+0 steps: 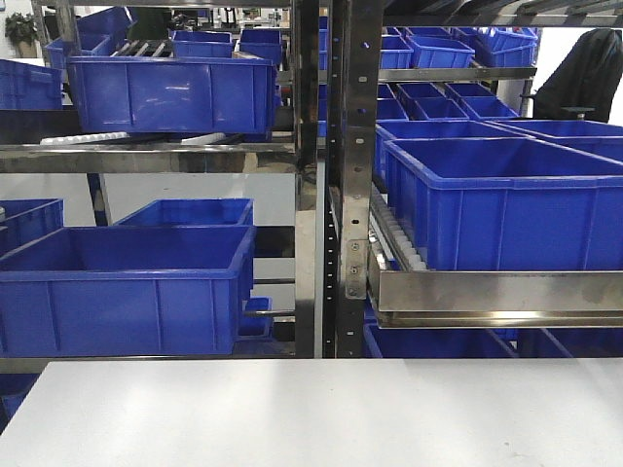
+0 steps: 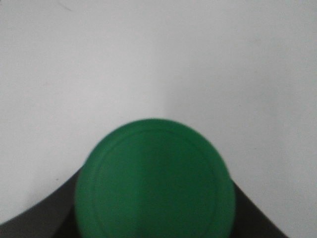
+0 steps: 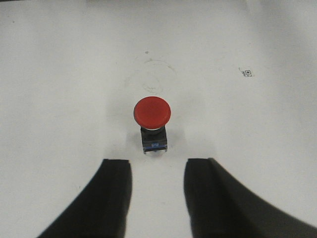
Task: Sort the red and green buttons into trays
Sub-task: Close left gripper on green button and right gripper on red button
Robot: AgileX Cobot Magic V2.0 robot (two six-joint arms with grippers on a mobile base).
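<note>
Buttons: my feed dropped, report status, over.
Right gripper open, red button upright just ahead, nothing between. Green button at left gripper, grip unconfirmed. No trays in view.

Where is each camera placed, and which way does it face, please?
Exterior front: faces forward across the white table to racks of blue crates; no robot part shows.
Left wrist: close on the green button; dark left fingers edge the frame.
Right wrist: looks down at the red button ahead of the open right hand.
Shared: the white table.
</note>
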